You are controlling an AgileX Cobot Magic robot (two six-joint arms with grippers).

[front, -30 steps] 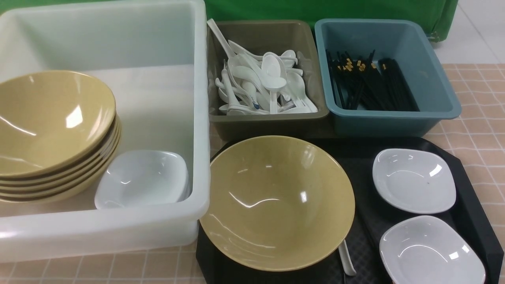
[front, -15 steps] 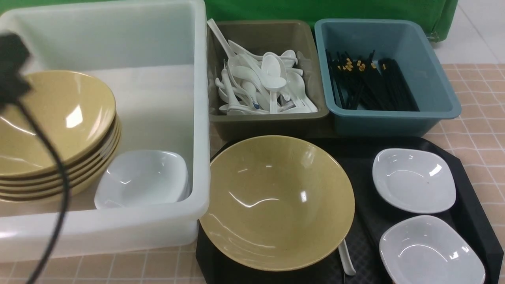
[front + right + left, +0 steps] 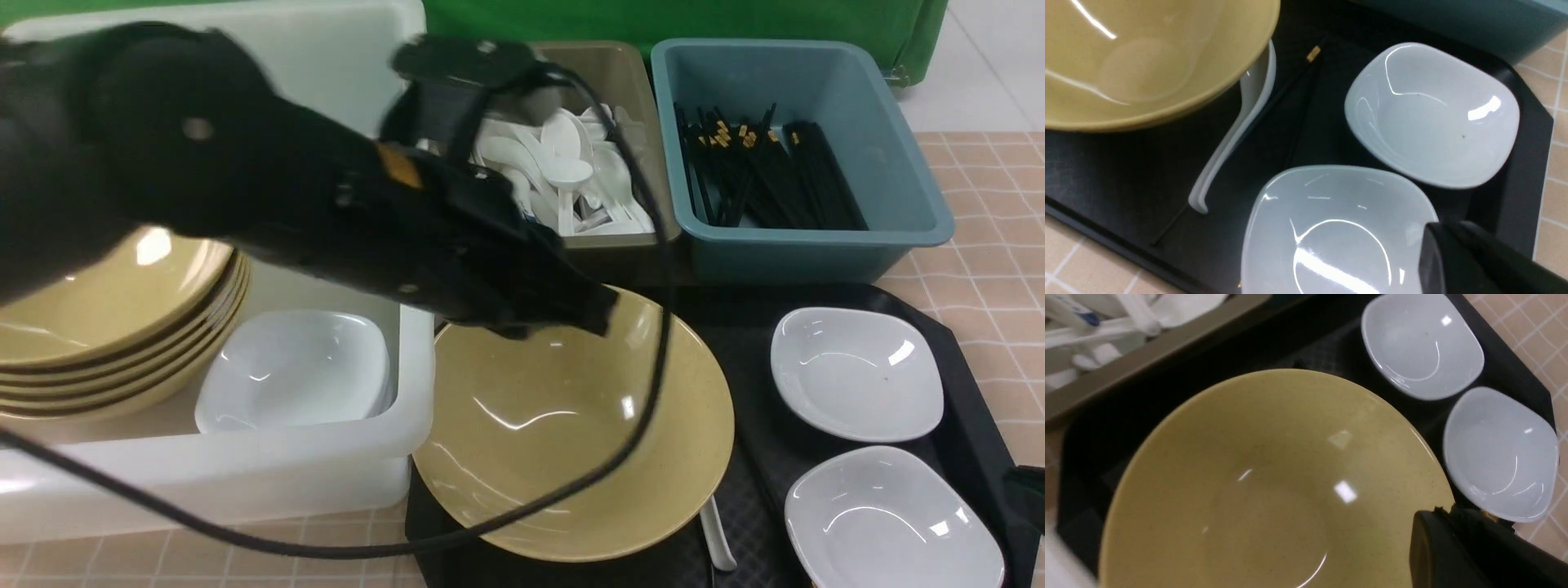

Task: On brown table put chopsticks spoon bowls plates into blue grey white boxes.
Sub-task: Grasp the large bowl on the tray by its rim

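A tan bowl (image 3: 571,441) sits on a black tray, also in the left wrist view (image 3: 1274,490). My left gripper (image 3: 571,314) hovers over its far rim, jaws together and empty (image 3: 1433,522). Two white plates (image 3: 857,371) (image 3: 890,523) lie on the tray's right. My right gripper (image 3: 1437,241) hangs above the nearer plate (image 3: 1331,232), jaws together and empty; only a sliver of it (image 3: 1030,486) shows in the front view. A white spoon (image 3: 1237,130) and black chopsticks (image 3: 1298,81) lie by the bowl, partly under it.
The white box (image 3: 245,465) holds stacked tan bowls (image 3: 106,327) and a white plate (image 3: 294,367). The olive-grey box (image 3: 620,245) holds spoons (image 3: 571,175). The teal-blue box (image 3: 816,253) holds chopsticks (image 3: 767,171). The black tray (image 3: 980,392) lies on the tiled brown table (image 3: 988,212).
My left arm has swung in from the left, over the white box, until its gripper is above the bowl's far rim. The right gripper's edge has appeared at the right. The dishes have not moved.
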